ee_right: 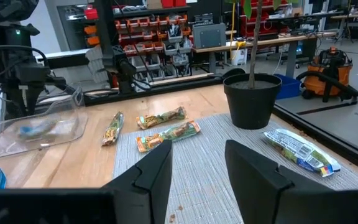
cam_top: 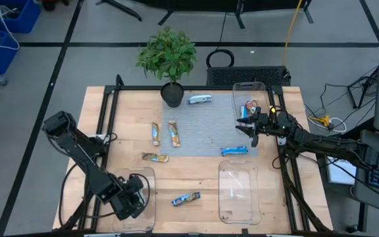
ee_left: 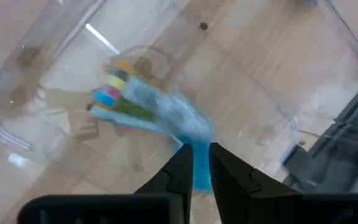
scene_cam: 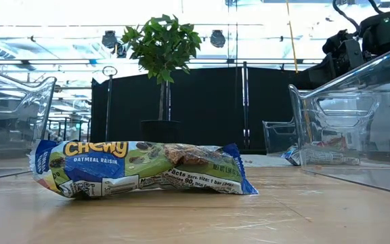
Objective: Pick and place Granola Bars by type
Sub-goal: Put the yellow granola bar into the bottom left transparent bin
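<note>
My left gripper (ee_left: 197, 169) hangs over the near-left clear tray (cam_top: 149, 176) and is shut on a blue-wrapped granola bar (ee_left: 148, 106); the arm hides this bar in the high view. My right gripper (ee_right: 197, 168) is open and holds nothing, beside the far-right tray (cam_top: 258, 87), which has bars (cam_top: 249, 109) in it. Lying flat are two orange bars (cam_top: 155, 133) (cam_top: 174, 133), a gold one (cam_top: 155, 157) and blue ones (cam_top: 200, 99) (cam_top: 234, 151) (cam_top: 185, 198). The low view shows a blue bar (scene_cam: 141, 169) close up. My left gripper pinches the blue bar's one end (ee_left: 196, 152) between its two fingers, coming from above and pointing down. The rest of the bar hangs slanting below the fingers over the tray floor (ee_left: 241, 81). Whether its lower end touches the tray, I cannot tell.
A potted plant (cam_top: 172, 92) stands at the far edge of the grey mat (cam_top: 209, 128). A third clear tray (cam_top: 237, 191) sits near the table's front right. Bare wood lies between the two near trays around the blue bar.
</note>
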Tool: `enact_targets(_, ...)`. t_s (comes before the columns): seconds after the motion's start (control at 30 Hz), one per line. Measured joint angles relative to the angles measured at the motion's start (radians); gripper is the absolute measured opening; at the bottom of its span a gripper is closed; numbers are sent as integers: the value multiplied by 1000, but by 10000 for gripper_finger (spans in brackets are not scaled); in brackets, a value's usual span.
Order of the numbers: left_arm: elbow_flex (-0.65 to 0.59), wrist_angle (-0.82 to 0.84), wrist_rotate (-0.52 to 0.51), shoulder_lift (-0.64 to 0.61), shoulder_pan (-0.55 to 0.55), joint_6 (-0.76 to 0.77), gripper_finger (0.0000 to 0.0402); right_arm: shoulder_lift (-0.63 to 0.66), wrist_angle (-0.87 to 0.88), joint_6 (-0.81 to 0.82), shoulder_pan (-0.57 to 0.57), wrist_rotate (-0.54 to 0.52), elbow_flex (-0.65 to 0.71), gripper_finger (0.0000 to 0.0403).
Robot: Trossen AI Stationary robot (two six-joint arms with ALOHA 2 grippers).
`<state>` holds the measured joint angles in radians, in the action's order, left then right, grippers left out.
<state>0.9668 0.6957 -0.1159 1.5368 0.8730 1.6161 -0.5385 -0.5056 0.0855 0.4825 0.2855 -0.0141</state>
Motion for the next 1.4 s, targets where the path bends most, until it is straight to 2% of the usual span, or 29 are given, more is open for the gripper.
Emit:
enact_targets(0.13, 0, 12, -18, 0, 2, -80, 78, 0, 0, 0, 0, 0, 0, 139)
enact_targets(0.2, 0, 8, -81, -5, 16, -169, 83, 0, 0, 0, 0, 0, 0, 139)
enact_targets(0.3, 0, 10, -256, -50, 57, -263, 85, 0, 1, 0, 0, 0, 0, 139)
enact_targets(0.6, -17, 70, -875, -247, 275, -457, 85, 0, 1, 3, 0, 0, 0, 139)
enact_targets(0.67, -44, 70, -975, -271, 298, -507, 85, 0, 1, 3, 0, 0, 0, 139)
enact_targets(0.8, -145, 69, -1106, -332, 313, -526, 85, 0, 1, 3, 0, 0, 0, 139)
enact_targets(0.93, -310, 71, -1189, -426, 307, -398, 85, 0, 1, 3, 0, 0, 0, 139)
enact_targets(1.07, -449, 59, -1198, -559, 298, -299, 85, 0, -5, 3, 0, 0, 0, 139)
enact_targets(1.4, -627, 54, -1277, -906, 298, -452, 85, 0, -9, -2, 0, -4, 0, 139)
